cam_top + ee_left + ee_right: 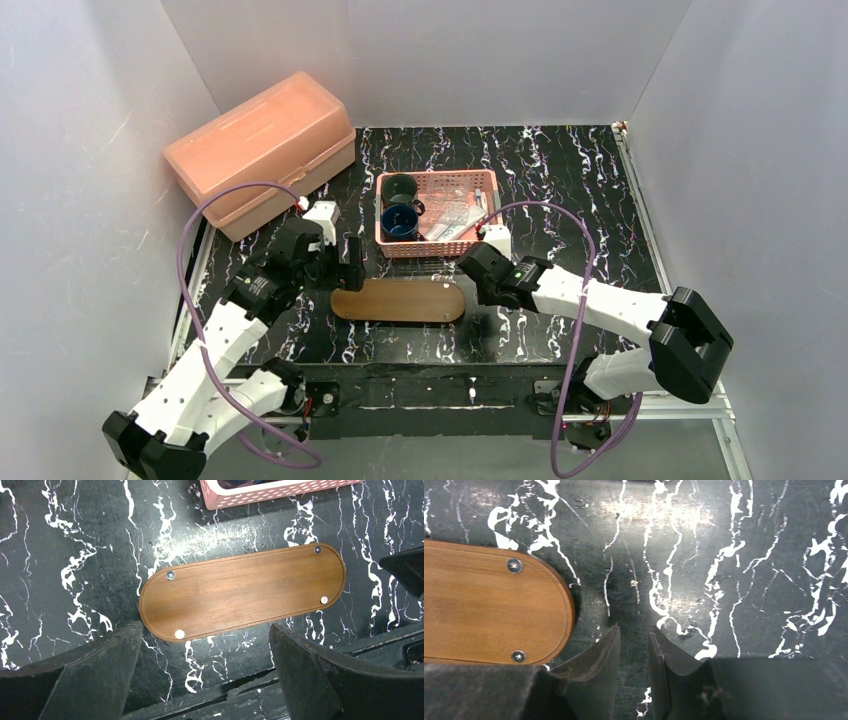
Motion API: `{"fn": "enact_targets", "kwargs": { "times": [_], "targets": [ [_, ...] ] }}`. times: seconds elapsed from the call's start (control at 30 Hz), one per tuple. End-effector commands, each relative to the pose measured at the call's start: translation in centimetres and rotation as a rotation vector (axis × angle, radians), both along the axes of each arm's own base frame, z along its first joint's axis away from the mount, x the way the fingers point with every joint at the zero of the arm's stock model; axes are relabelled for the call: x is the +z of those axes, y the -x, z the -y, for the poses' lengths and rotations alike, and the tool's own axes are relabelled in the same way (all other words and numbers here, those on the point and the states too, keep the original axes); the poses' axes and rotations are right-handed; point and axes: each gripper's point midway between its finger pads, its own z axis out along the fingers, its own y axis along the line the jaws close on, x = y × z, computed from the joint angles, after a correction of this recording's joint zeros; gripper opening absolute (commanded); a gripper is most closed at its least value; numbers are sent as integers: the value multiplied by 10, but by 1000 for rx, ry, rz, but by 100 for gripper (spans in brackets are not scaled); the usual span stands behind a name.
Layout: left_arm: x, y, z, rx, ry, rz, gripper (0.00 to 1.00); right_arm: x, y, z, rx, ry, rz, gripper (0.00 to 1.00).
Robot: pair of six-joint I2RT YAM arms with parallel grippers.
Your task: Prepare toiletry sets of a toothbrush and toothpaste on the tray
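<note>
The brown wooden tray point(400, 300) lies bare on the black marbled table between my two grippers. My left gripper point(350, 270) hovers at its left end, jaws wide open and empty. From the left wrist the tray point(240, 592) shows whole, nothing on it but small screws. My right gripper point(472, 272) sits just off the tray's right end point(489, 605), its jaws point(634, 628) a narrow gap apart with only table between them. Whitish toiletry pieces point(455, 215) lie in the pink basket; I cannot tell toothbrush from tube there.
The pink lattice basket point(437, 177) stands just behind the tray and also holds a dark green mug point(400, 188) and a blue mug point(398, 222). A peach lidded box point(262, 150) sits at the back left. White walls enclose the table.
</note>
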Motion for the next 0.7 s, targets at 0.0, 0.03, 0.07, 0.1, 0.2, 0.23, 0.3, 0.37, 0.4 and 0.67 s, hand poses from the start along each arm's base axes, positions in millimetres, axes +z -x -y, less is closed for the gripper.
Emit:
{"fn": "enact_targets", "kwargs": {
  "times": [0.0,0.03,0.07,0.1,0.2,0.23,0.3,0.37,0.4,0.67],
  "targets": [
    [-16,6,-8,70,-36,-87,99,11,-3,-22,36,-99,6,35],
    [-19,6,-10,84,-48,-106,99,12,-3,-24,38,-108,6,35],
    [-22,6,-12,101,-64,-127,99,14,-3,-26,41,-117,8,35],
    [-25,6,-14,117,-79,-145,99,15,-3,-27,45,-124,10,35],
    [-37,7,-18,153,-112,-200,99,19,-3,-30,56,-137,14,35],
    [-41,7,-20,163,-125,-214,99,21,-3,-31,59,-142,16,35],
    [-48,8,-24,192,-157,-242,99,25,-3,-32,65,-157,22,36],
    [-55,7,-28,211,-184,-268,99,28,-2,-34,70,-174,25,36],
    [-58,7,-28,215,-190,-283,99,29,-2,-35,74,-182,29,36],
    [-87,6,-24,250,-210,-413,99,42,-1,-41,96,-247,51,37]
  ]
}}
